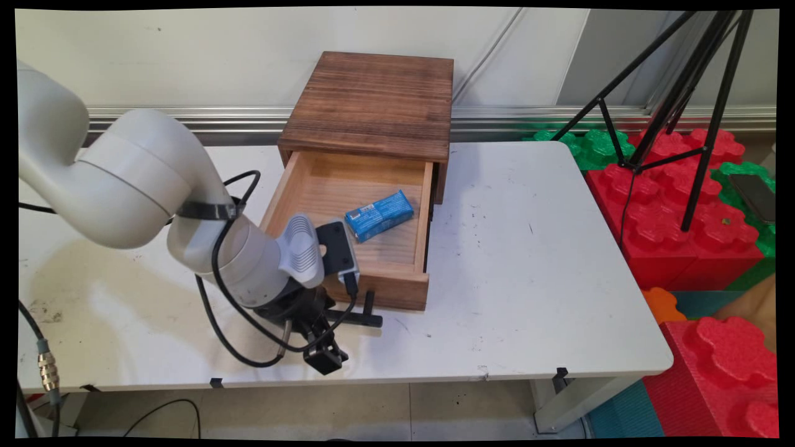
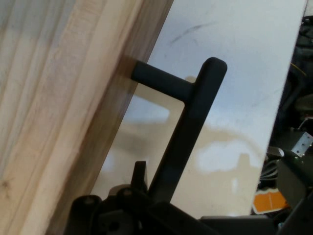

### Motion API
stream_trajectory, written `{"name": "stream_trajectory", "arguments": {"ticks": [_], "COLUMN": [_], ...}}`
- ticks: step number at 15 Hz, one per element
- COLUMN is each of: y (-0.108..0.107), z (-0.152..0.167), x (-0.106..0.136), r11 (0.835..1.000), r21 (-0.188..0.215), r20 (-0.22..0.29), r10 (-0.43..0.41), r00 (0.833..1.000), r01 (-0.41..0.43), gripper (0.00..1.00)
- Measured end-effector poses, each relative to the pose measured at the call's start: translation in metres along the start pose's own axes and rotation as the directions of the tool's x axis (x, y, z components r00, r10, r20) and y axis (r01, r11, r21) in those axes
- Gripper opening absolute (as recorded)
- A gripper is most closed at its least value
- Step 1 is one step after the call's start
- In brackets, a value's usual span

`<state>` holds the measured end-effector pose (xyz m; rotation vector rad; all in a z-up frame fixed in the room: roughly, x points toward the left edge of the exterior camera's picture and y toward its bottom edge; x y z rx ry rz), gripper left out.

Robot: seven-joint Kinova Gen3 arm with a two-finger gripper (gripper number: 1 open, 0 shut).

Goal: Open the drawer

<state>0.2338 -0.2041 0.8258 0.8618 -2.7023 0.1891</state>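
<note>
**Gripper at the drawer handle**

The gripper (image 1: 326,347) sits at the black handle (image 2: 188,127) of the open drawer (image 1: 379,288); whether it clasps the bar, I cannot tell. Inside lies a blue packet (image 1: 379,215), label unreadable, in front of the wooden box (image 1: 372,102).

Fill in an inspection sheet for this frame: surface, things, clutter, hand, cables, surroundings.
Surface: white table, scuffed and stained.
Things: wooden box with its drawer pulled open; blue packet lying inside.
Clutter: nothing seen.
Hand: hand low at the drawer front, at the black handle; grip cannot be told.
Cables: black cables loop from the arm.
Surroundings: wall, tripod, red and green blocks on the right.
</note>
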Motion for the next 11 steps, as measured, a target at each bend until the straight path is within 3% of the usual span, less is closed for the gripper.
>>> {"name": "stream_trajectory", "arguments": {"ticks": [11], "y": [0.017], "z": [-0.007], "x": [-0.008], "r11": [1.000], "r21": [-0.011], "r20": [-0.002], "r10": [0.024], "r00": [1.000], "r01": [-0.024], "gripper": [1.00]}}
